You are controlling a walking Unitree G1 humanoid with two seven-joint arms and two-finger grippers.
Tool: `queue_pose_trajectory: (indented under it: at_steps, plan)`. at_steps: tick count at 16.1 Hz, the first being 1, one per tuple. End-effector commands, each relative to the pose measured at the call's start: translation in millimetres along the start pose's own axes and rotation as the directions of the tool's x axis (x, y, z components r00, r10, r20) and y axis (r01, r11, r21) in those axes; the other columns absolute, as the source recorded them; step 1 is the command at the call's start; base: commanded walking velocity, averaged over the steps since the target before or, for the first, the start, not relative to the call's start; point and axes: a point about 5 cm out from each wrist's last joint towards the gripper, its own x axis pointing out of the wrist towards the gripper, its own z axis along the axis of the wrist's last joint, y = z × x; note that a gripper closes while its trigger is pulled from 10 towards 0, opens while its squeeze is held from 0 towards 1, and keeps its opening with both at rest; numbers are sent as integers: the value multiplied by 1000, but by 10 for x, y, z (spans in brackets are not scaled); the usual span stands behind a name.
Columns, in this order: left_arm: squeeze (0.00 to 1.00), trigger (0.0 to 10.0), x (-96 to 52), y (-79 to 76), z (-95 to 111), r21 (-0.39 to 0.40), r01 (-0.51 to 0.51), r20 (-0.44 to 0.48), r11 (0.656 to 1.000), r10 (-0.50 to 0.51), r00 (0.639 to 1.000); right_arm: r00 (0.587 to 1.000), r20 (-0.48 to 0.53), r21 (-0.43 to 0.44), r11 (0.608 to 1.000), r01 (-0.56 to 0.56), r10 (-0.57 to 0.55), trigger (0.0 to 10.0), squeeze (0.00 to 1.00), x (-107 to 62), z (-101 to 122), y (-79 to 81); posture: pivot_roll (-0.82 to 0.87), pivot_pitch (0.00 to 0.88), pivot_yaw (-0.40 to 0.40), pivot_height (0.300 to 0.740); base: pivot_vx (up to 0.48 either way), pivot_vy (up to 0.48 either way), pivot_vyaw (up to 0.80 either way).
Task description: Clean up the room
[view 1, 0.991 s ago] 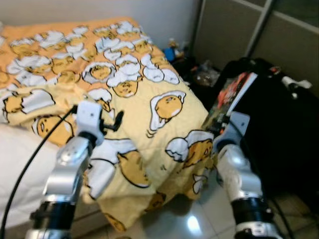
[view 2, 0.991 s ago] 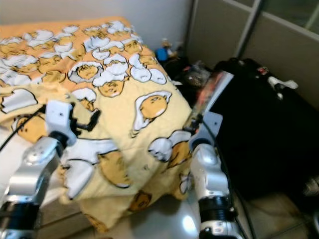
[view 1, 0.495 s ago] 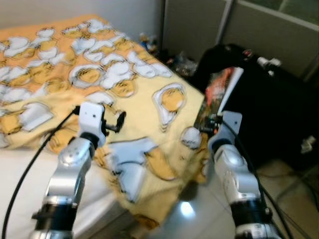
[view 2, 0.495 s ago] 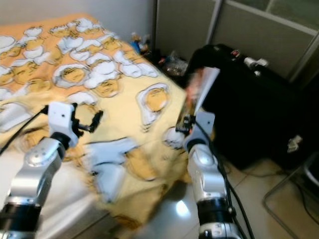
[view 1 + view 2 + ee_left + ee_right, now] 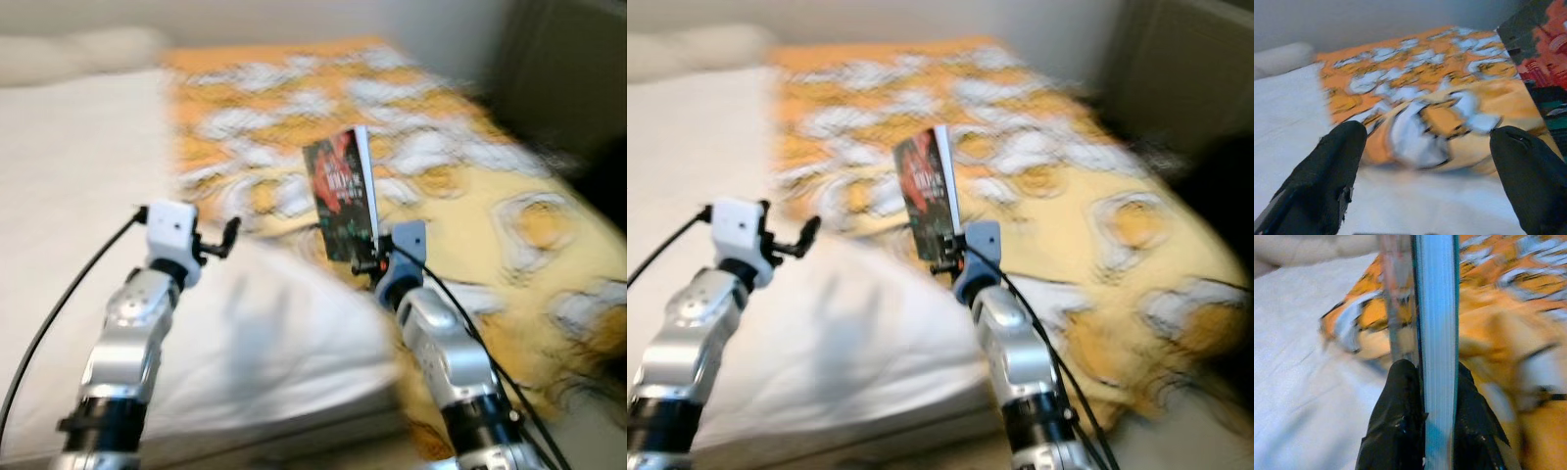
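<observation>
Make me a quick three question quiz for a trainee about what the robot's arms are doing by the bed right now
1. True or false: the right gripper is shut on a book, held upright.
2. How do the left gripper's jaws stand? A) wide apart, holding nothing B) clamped on the blanket C) closed on the book
3. Fill in: the patterned blanket is mostly ____ and yellow, and beside it lies the white sheet.

Key: 1 true; 2 A; 3 orange.
</observation>
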Motion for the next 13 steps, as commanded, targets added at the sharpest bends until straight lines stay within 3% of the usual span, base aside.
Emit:
queue_pose_trajectory:
  at_steps: [1,2,3,6,8,13]
  plan:
    - [1000,10000,-8,28,7,14,-5,-4,1000,5,1000,998,54,-1,1000,12,-12,10000,0,4,138,-37,100,0,-2,740,0,394,800]
    - [1000,10000,-6,28,7,14,-4,-4,1000,4,1000,998,56,-1,1000,26,-26,10000,0,2,138,-48,100,0,-2,740,0,386,800]
    - [1000,10000,-3,30,7,15,-5,-5,1000,5,1000,997,63,49,998,45,-48,10000,0,-1,137,-69,100,0,-1,740,0,382,0]
    - [1000,10000,-5,41,3,18,-7,-7,1000,7,1000,996,71,48,998,52,-55,10000,0,-2,151,-80,100,0,-1,740,0,390,0]
    - [1000,10000,1,43,7,23,-6,-7,1000,6,1000,990,74,84,990,111,-117,10000,0,4,161,-148,97,0,3,740,0,390,0]
    - [1000,10000,11,47,12,28,-8,-7,1000,8,1000,987,48,69,986,149,-152,10000,0,15,142,-195,98,0,5,740,0,388,0]
